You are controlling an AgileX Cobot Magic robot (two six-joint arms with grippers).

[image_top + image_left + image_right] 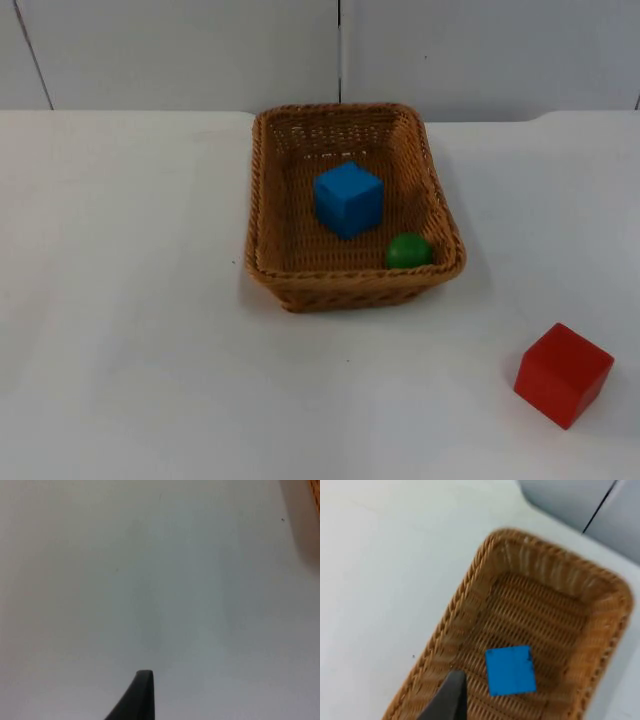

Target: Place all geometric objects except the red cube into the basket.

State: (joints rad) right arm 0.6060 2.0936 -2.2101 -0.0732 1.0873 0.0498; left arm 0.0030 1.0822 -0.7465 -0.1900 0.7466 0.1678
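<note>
A brown wicker basket [270,210] stands at the middle of the table, toward the back. Inside it a blue cube [348,199] rests near the centre, and a green ball [408,250] lies in the front right corner. A red cube [563,373] sits on the table at the front right, well apart from the basket. My right gripper [451,697] hovers away from the basket [470,580], with its camera facing the blue cube [510,670]. My left gripper [142,695] hangs over bare white table, a blurred bit of the basket rim [314,515] beside it.
The white table [130,300] stretches wide to the left of the basket and in front of it. A grey partition wall [180,50] closes the back edge.
</note>
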